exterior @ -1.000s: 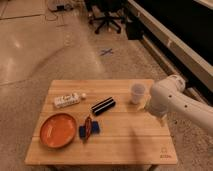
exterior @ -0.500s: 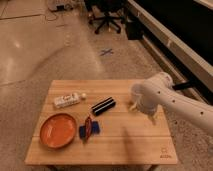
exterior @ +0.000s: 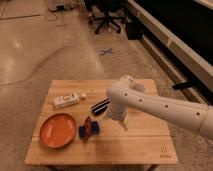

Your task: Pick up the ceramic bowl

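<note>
The ceramic bowl (exterior: 58,130) is a wide, shallow orange dish with a darker rim. It sits near the front left corner of the wooden table (exterior: 135,145). My white arm reaches in from the right, over the middle of the table. My gripper (exterior: 116,120) hangs down well above the tabletop. It is to the right of the bowl, apart from it, with a small snack bag between them. The gripper holds nothing that I can see.
A blue and red snack bag (exterior: 89,129) lies just right of the bowl. A black cylinder (exterior: 100,106) lies at mid-table, partly under my arm. A white tube (exterior: 67,100) lies at the back left. An office chair (exterior: 107,17) stands far behind.
My arm has swung left across the table, from the right edge to the middle. It now hides part of the small white cup that stands at the back right. The objects on the table have not moved.
</note>
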`<action>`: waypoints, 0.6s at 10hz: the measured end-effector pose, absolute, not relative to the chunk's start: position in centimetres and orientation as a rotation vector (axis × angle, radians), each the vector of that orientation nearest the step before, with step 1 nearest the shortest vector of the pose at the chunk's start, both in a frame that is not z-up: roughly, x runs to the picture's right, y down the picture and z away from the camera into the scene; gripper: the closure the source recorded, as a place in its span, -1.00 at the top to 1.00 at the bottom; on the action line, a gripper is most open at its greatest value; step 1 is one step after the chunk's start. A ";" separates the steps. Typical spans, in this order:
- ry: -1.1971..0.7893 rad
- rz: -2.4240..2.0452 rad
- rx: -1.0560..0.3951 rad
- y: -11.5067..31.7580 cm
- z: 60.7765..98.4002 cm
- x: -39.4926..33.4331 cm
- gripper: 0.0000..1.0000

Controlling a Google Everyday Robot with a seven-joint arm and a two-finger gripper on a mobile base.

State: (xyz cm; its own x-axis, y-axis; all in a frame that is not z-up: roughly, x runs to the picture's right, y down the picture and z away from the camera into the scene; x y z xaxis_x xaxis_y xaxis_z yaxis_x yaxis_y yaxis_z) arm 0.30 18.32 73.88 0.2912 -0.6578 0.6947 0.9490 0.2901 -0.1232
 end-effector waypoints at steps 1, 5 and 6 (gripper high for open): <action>-0.610 -1.170 -0.582 18.6 73.6 -1.6 0.60; -0.690 -1.187 -0.568 20.6 72.7 -9.0 0.60; -0.696 -1.190 -0.564 21.2 72.6 -10.0 0.60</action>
